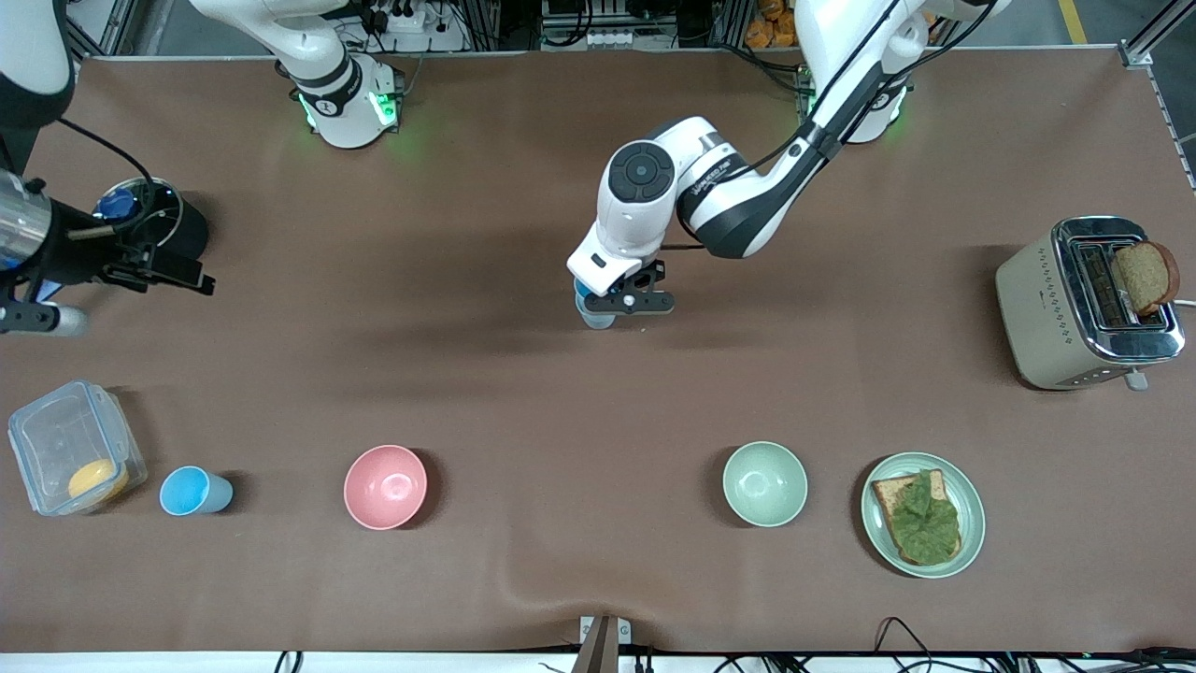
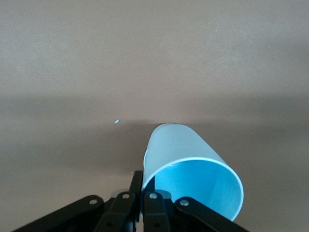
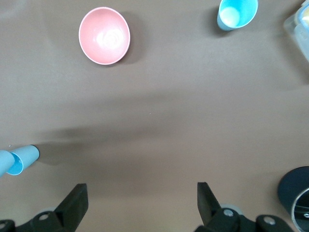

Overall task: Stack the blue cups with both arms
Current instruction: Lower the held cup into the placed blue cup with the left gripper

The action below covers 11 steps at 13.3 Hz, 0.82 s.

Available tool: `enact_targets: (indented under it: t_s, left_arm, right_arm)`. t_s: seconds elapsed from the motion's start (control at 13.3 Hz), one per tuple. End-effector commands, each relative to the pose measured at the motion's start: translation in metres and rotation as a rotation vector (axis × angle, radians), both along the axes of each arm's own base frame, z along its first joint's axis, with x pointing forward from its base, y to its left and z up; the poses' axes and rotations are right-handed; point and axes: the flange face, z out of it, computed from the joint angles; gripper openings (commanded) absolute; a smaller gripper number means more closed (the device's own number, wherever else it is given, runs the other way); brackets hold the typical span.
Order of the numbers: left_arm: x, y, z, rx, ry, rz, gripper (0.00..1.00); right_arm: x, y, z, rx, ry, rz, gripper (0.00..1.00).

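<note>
My left gripper is shut on the rim of a sky-blue cup over the middle of the table. In the left wrist view the cup is tilted, and the gripper pinches its wall with one finger inside and one outside. The second blue cup stands upright near the front edge at the right arm's end, beside a plastic box. My right gripper hangs open and empty over that end of the table. The right wrist view shows its spread gripper, the standing cup and the held cup.
A clear lidded box holds something yellow. A pink bowl, a green bowl and a plate with toast and lettuce line the front. A toaster stands at the left arm's end. A black round container sits beside my right gripper.
</note>
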Motion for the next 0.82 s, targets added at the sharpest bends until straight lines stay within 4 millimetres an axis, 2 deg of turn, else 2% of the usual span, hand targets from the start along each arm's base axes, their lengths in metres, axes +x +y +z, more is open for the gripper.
enact_targets:
  t_s: [0.0, 0.15, 0.53, 0.75]
  left_arm:
    - [-0.003, -0.003, 0.001, -0.005, -0.011, -0.01, 0.0]
    - [-0.006, -0.003, -0.001, -0.007, 0.005, -0.003, 0.0]
    - [-0.01, -0.004, 0.002, -0.018, 0.03, 0.019, 0.0]
    - [-0.014, -0.004, -0.005, -0.016, 0.05, 0.021, 0.0]
  right_arm:
    - [-0.01, -0.002, 0.026, -0.017, -0.019, 0.02, 1.0]
    - [-0.011, -0.002, 0.043, -0.022, -0.041, 0.022, 1.0]
    - [-0.004, -0.009, 0.027, -0.09, -0.018, 0.023, 1.0]
    - [0.0, 0.005, 0.02, -0.093, -0.013, 0.038, 1.0]
